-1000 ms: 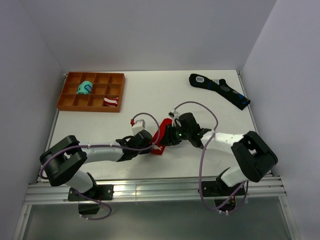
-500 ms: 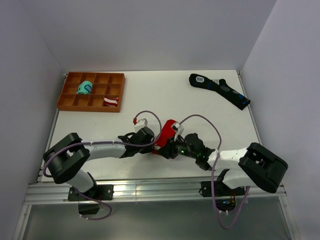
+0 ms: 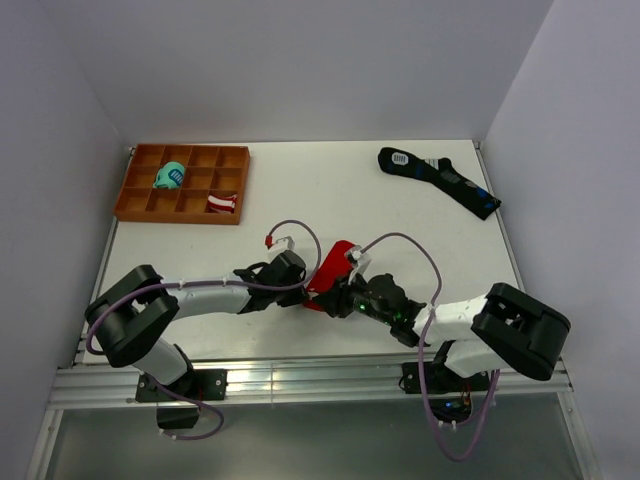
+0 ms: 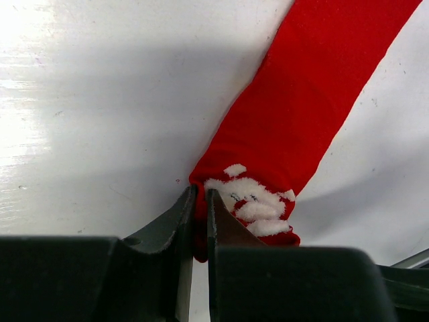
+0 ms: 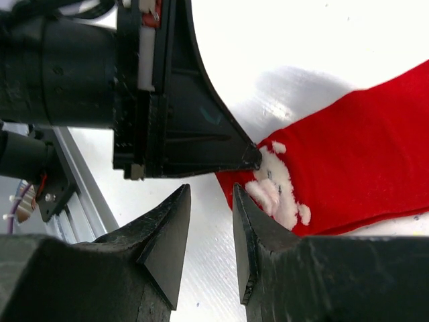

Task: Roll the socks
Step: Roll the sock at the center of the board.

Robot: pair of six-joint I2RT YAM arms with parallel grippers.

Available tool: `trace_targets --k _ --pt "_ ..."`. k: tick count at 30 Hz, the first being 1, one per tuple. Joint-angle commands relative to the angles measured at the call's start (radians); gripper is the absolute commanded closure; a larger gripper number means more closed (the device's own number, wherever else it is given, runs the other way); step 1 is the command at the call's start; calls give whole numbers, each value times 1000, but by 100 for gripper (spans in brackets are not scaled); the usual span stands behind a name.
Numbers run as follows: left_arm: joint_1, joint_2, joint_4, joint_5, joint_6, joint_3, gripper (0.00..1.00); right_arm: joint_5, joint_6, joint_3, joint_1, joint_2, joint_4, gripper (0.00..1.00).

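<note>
The red socks (image 3: 333, 262) lie as a narrow strip near the table's front middle, their white motif (image 4: 251, 201) at the near end. My left gripper (image 4: 200, 204) is shut on the edge of that end, with red fabric pinched between its jaws. In the top view the left gripper (image 3: 298, 285) sits on the strip's left side. My right gripper (image 5: 210, 194) is open just short of the motif end of the socks (image 5: 362, 161), with only bare table between its jaws. The left gripper's black finger (image 5: 201, 134) shows just beyond it.
An orange compartment tray (image 3: 140, 205) at the back left holds a teal bundle (image 3: 169, 176) and a red-and-white striped bundle (image 3: 222, 203). Long black socks (image 3: 440, 180) lie at the back right. A metal rail (image 3: 300, 378) runs along the table's near edge.
My right arm has swung toward the table's front, so its gripper now meets the sock end from the near right. The left gripper has shifted slightly right, still holding the sock.
</note>
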Motion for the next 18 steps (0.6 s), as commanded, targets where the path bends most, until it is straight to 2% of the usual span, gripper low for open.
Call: trace_targets --k 1,5,10,18 --pt "1 39 -148 36 0 -26 100 25 -13 -11 17 31 76 61" --pt "1 46 -148 38 0 -25 100 69 6 -38 40 2 93 61" --pt "1 51 -145 40 2 -23 100 187 -22 -46 94 -81 -5 61" --pt "1 54 -142 44 2 -19 100 196 -25 -60 109 -80 -10 61"
